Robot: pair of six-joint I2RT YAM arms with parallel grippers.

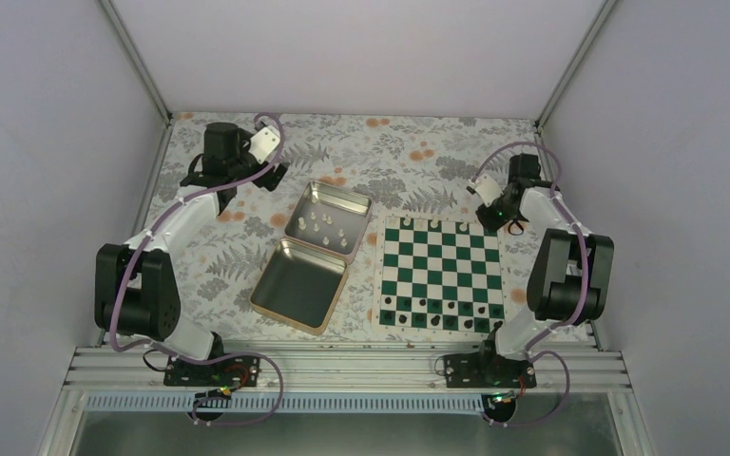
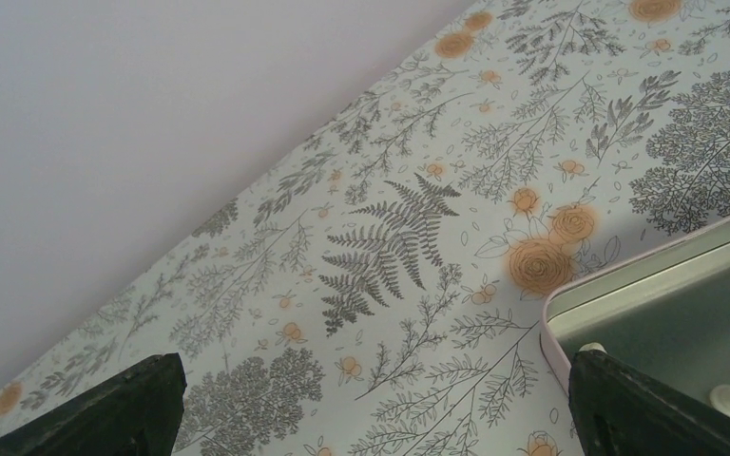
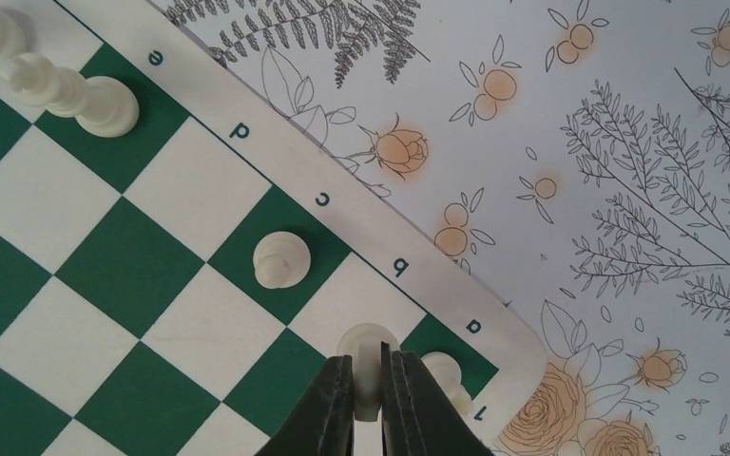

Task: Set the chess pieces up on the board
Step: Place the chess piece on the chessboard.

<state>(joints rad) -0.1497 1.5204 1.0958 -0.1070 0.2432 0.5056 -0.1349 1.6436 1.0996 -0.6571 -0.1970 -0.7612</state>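
Your right end effector (image 3: 369, 361) is pinched on one tiny cream-white chess piece (image 3: 369, 340) over the b square at the edge of the flat green-and-white chessboard (image 3: 133, 266). Six more cream pieces stand along that edge row, one of them on the corner square. Just left of the board, an open silver hinged tin (image 1: 299, 285) lies on the floral counter (image 1: 418, 157). Beyond the tin, your left end effector (image 2: 380, 389) gapes wide and holds nothing.

Tin (image 1: 299, 285) left of the board (image 1: 442, 268)

Tin (image 1: 299, 285) metal (dull sheen inside); chess pieces (image 3: 280, 258) smooth plastic.
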